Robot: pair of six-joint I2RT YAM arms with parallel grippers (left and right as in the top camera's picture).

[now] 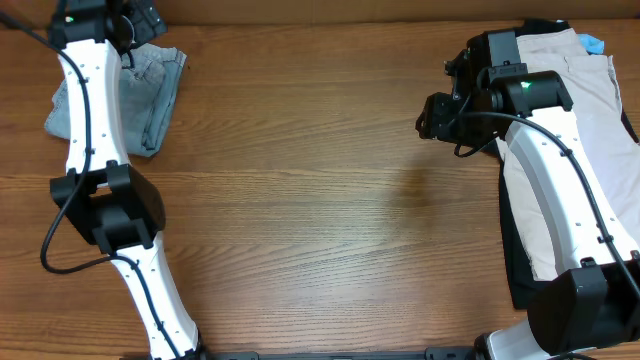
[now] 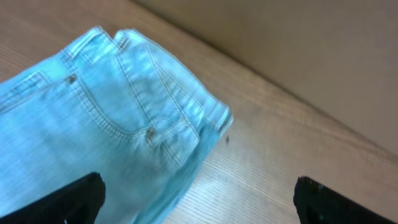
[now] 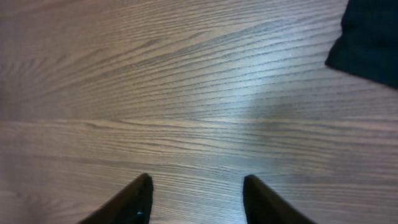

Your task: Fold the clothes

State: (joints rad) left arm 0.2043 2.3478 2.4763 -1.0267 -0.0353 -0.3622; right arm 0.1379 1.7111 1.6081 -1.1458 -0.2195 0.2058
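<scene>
The light-blue denim shorts [image 1: 150, 85] lie folded at the far left of the table, partly under my left arm. In the left wrist view the shorts [image 2: 93, 118] show a stitched pocket and rivets, with the folded edge near the wall. My left gripper [image 2: 199, 202] is open wide above the shorts' edge, holding nothing; its jaws are hidden in the overhead view. My right gripper [image 3: 196, 199] is open and empty over bare wood, near the far right of the table [image 1: 435, 115].
Beige shorts [image 1: 600, 110] lie over a black garment [image 1: 515, 260] along the right edge, under my right arm. The black garment's corner shows in the right wrist view [image 3: 370, 37]. A wall [image 2: 298, 43] runs behind the table.
</scene>
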